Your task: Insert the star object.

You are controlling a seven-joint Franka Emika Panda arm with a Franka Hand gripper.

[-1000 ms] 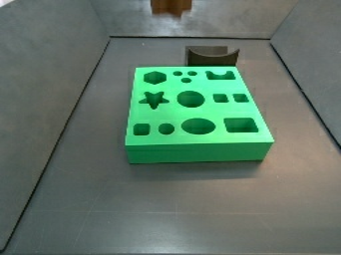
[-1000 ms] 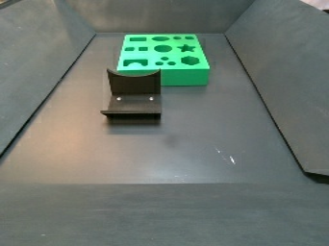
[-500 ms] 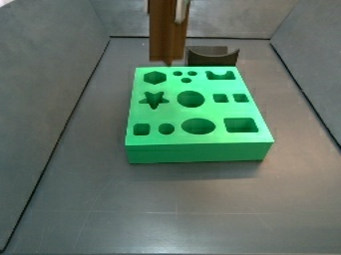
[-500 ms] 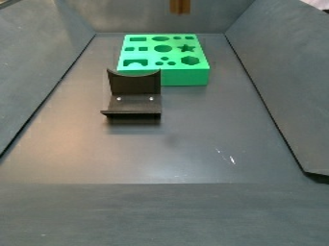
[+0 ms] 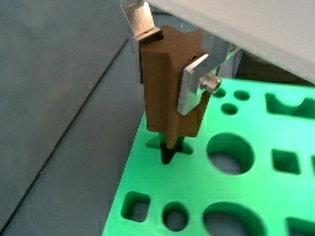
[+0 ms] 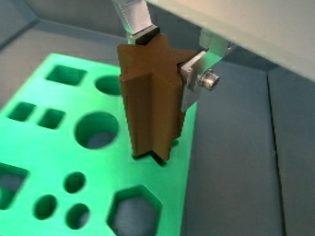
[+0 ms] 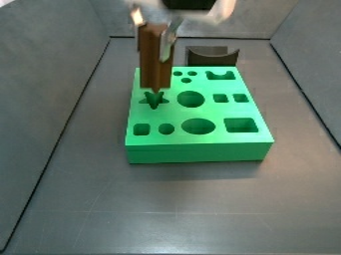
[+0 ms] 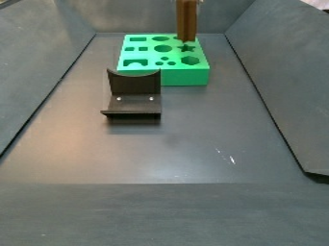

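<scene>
My gripper (image 5: 170, 57) is shut on the star object (image 5: 168, 92), a long brown ridged bar held upright. It also shows in the wrist view (image 6: 153, 101). In a side view the star object (image 7: 155, 62) stands over the star-shaped hole (image 7: 155, 99) of the green block (image 7: 200, 139), its lower end just above the hole's mouth. In a side view the bar (image 8: 187, 21) stands over the block (image 8: 164, 60) at the far end of the floor. The fingers (image 6: 192, 69) clamp the bar near its upper end.
The dark fixture (image 8: 133, 94) stands on the floor in front of the green block; in a side view it shows behind the block (image 7: 210, 54). Grey walls (image 7: 54, 120) ring the floor. The block has several other shaped holes (image 7: 193, 99).
The gripper has come down with the star object from above the block until its lower end is just above the star-shaped hole.
</scene>
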